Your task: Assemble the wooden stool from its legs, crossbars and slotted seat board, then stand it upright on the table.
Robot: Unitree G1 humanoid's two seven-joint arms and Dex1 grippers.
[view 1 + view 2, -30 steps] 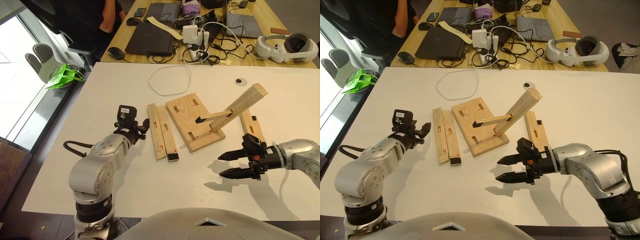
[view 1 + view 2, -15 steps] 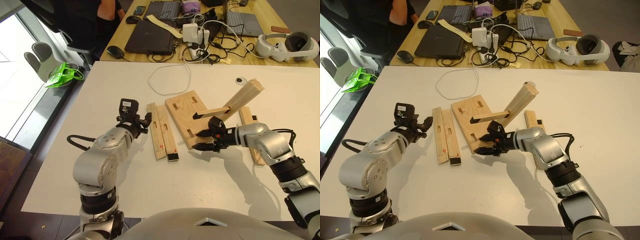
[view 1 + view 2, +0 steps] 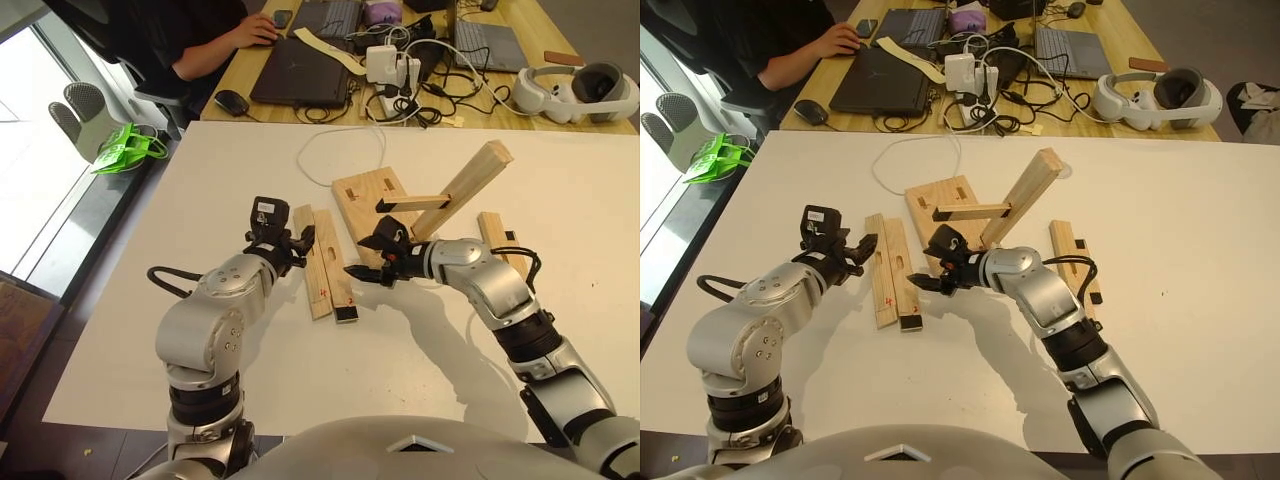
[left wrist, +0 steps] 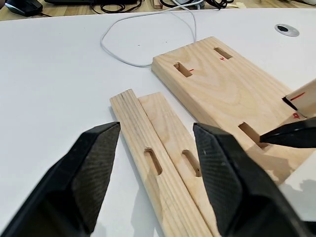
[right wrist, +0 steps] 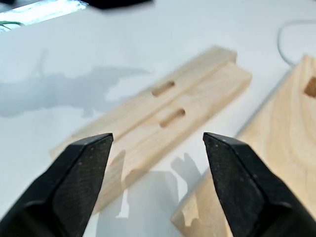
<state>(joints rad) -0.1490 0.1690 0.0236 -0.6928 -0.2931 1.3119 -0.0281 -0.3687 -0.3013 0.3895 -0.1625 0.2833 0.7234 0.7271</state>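
Pincer of right arm [image 3: 357,260] agape, elbow [image 3: 503,293] bent

Pale seat board [image 4: 222,84] (red marks [image 4: 190,70])

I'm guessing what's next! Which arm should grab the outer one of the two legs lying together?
Left, probably. The left claw, open, sits right beside the outer leg, nothing between. The right claw, open too, hangs at the seat board edge, the other leg in its way.
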